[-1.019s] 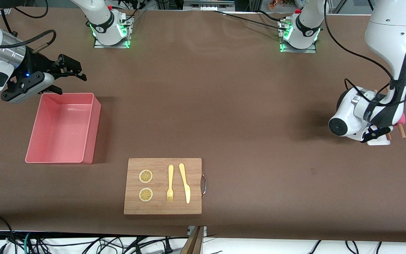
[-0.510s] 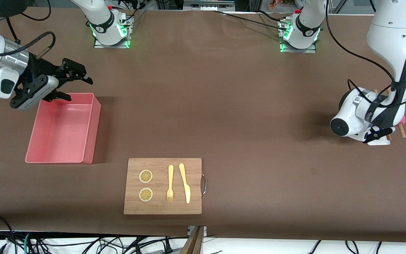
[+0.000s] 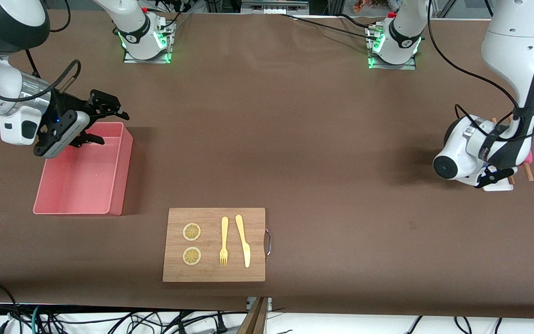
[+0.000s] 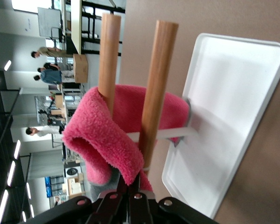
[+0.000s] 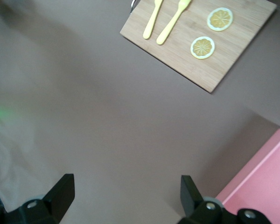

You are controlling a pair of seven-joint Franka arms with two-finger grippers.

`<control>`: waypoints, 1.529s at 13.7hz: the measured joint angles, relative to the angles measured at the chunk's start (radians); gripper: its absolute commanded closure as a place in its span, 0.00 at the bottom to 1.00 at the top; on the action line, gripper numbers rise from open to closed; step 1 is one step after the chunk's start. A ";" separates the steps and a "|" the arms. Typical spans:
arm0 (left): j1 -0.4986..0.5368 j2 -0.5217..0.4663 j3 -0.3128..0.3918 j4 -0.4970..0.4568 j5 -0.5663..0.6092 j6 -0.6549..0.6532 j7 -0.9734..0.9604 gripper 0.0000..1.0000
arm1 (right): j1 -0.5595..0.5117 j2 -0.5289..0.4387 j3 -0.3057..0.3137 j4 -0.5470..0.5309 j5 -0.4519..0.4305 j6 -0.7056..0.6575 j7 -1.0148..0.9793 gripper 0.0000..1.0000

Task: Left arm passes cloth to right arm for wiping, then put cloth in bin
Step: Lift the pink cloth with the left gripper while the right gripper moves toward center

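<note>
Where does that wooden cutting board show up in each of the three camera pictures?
Front view: the cutting board lies low in the picture, nearer the camera than the pink bin.
Left wrist view: not in it; only the pink cloth draped on wooden pegs over a white tray.
Right wrist view: the board sits at the top edge.
Shared landmark: the two lemon slices on the board.

The right gripper (image 3: 102,121) has swung in from the table edge toward three o'clock and dropped a little, so its spread black fingers (image 3: 109,99) now hang over the bin's (image 3: 81,174) twelve o'clock rim rather than outside its corner. The right arm's (image 3: 3,79) elbow has risen into view at the eleven o'clock corner. The left arm (image 3: 515,99) barely shifted.
</note>
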 measured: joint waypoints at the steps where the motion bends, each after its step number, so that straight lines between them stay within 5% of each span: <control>1: -0.001 0.000 -0.001 0.005 -0.021 0.000 0.000 1.00 | 0.000 0.000 0.000 -0.013 0.006 0.005 -0.034 0.00; 5: -0.021 -0.029 -0.030 0.055 -0.100 -0.070 0.049 1.00 | -0.002 -0.003 0.000 -0.021 0.008 0.013 -0.092 0.00; 10: -0.038 -0.126 -0.148 0.190 -0.276 -0.304 0.211 1.00 | -0.019 0.002 0.000 -0.045 0.029 0.013 -0.276 0.00; 15: -0.047 -0.183 -0.303 0.448 -0.537 -0.492 0.405 1.00 | -0.067 0.062 -0.001 -0.140 0.283 0.013 -0.662 0.00; 21: -0.076 -0.190 -0.413 0.639 -0.967 -0.507 0.428 1.00 | -0.078 0.171 0.026 -0.240 0.672 -0.005 -1.086 0.00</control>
